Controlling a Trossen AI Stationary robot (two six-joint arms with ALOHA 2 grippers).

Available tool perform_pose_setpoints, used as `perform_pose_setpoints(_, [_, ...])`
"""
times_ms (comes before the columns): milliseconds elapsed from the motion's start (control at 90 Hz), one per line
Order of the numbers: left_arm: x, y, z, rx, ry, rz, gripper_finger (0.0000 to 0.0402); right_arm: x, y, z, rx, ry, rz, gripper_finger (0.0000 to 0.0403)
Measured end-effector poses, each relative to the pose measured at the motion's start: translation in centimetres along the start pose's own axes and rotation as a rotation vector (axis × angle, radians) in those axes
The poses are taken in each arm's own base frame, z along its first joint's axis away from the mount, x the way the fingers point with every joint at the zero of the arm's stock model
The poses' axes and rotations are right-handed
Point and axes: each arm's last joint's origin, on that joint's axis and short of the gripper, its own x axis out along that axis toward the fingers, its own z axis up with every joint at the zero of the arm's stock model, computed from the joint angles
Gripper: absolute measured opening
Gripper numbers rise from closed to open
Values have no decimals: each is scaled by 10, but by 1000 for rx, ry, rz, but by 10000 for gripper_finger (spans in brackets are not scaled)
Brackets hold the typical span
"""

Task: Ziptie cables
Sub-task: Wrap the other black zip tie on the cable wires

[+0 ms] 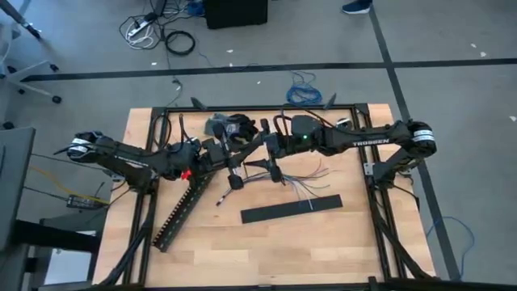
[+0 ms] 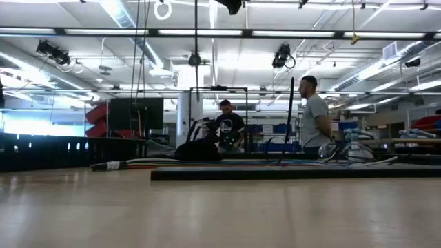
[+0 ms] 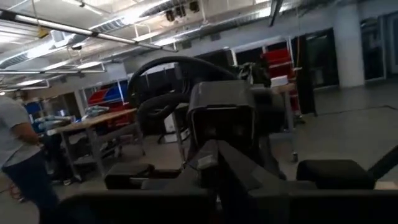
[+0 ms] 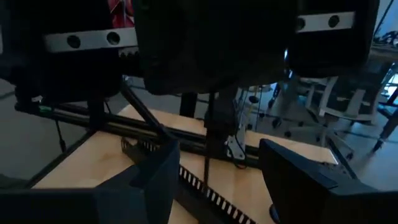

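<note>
The cables (image 1: 303, 179) lie fanned out on the wooden table, below my right gripper (image 1: 273, 158). My two grippers face each other above the table's middle. In the right wrist view my right gripper (image 4: 227, 180) is open, one finger on each side of a thin black ziptie (image 4: 206, 155) that hangs straight down below my left gripper (image 1: 233, 162). In the left wrist view my left gripper (image 3: 217, 165) looks shut, its fingers meeting in a wedge. A small metal bracket on the frame shows behind the ziptie. My left gripper is shut level, pointing toward the table's right side, with the ziptie's upper end (image 4: 213, 98) coming out from under it. Its own dark body hides the place of contact. The ziptie hangs nearly upright below the fingers, above the table.
A long black slotted duct (image 1: 182, 212) lies slanting at the near left, and a flat black bar (image 1: 291, 208) lies near the cables. Dark clutter (image 1: 230, 125) sits at the far middle. People (image 2: 313, 114) stand in the room beyond the table.
</note>
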Motion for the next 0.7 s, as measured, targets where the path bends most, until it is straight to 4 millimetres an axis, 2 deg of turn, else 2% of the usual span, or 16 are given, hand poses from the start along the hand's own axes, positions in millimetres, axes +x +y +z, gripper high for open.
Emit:
perform_pose_setpoints(211, [0,1,0,-1,-4,2,0,0,1,1,-2,-7,1,195])
perform_pose_setpoints(300, [0,1,1,-3,-7,3,0,0,1,1,-3,-13,-4,161])
perform_pose_setpoints(544, [1,1,0,-14,-7,4,0,0,-1,5,-11,-50,-16,36])
perform_pose_setpoints(622, [1,1,0,-14,-6,4,0,0,-1,6,-13,-56,-16,10])
perform_pose_setpoints(700, [1,1,0,-14,-6,3,0,0,-1,5,-12,-52,-12,4])
